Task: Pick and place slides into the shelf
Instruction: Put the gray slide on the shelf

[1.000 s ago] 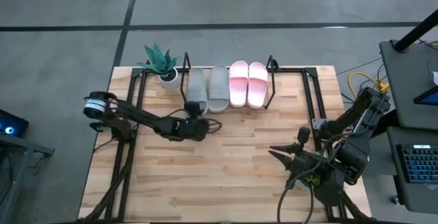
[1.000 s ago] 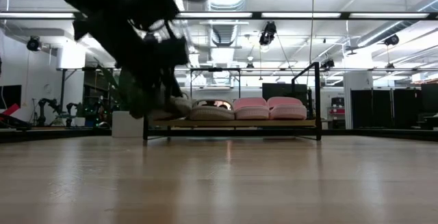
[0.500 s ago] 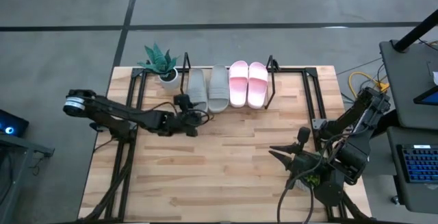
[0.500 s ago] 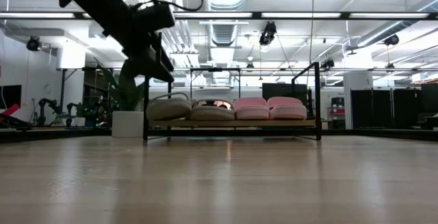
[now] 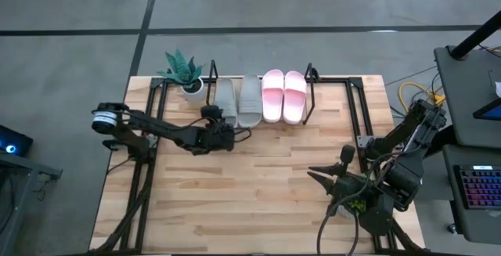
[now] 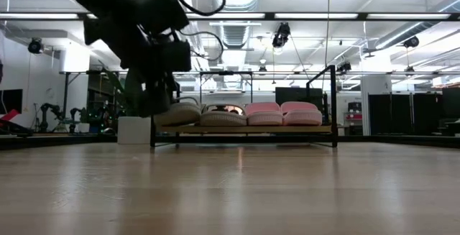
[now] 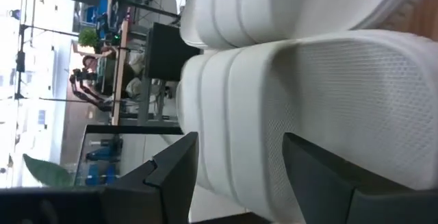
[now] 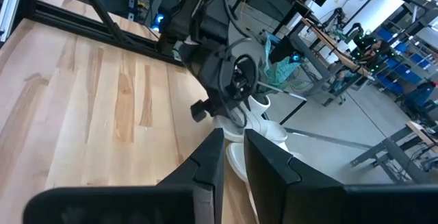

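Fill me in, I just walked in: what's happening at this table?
All four slides sit in a row on the shelf: two grey-green, two pink. The left gripper is at the front end of the leftmost grey-green slide, fingers open on either side of it. The right gripper waits shut near the table's front right.

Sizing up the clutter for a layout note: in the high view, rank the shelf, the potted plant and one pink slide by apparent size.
1. Shelf, spanning all four slides.
2. Potted plant and pink slide: similar extent, so not ranked.
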Robot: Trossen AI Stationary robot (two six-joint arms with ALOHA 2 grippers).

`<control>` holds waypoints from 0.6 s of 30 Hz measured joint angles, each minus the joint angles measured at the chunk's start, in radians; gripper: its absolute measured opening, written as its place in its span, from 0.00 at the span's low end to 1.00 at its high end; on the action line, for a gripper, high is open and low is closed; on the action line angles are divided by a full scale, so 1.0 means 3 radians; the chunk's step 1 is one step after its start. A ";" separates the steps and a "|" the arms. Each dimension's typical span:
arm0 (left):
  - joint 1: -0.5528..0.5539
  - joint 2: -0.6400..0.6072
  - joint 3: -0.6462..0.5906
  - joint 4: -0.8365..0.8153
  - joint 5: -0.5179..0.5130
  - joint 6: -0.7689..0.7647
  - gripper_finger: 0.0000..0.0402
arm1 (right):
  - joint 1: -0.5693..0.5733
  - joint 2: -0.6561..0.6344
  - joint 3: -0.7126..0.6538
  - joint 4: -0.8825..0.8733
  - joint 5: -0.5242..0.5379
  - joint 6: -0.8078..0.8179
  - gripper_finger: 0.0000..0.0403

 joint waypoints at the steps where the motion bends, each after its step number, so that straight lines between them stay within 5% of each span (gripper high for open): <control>1: 0.0009 0.0033 0.0000 0.0036 0.0003 0.0034 0.49 | 0.0000 0.0000 0.0000 0.0000 0.0000 0.0001 0.12; 9: 0.0067 0.0179 0.0051 0.0139 0.0021 0.0155 0.44 | 0.0000 0.0000 0.0000 0.0000 0.0000 0.0001 0.12; 18: 0.0107 0.0180 0.0099 0.0160 0.0121 0.0464 0.04 | 0.0000 0.0000 0.0000 0.0001 -0.0002 0.0001 0.12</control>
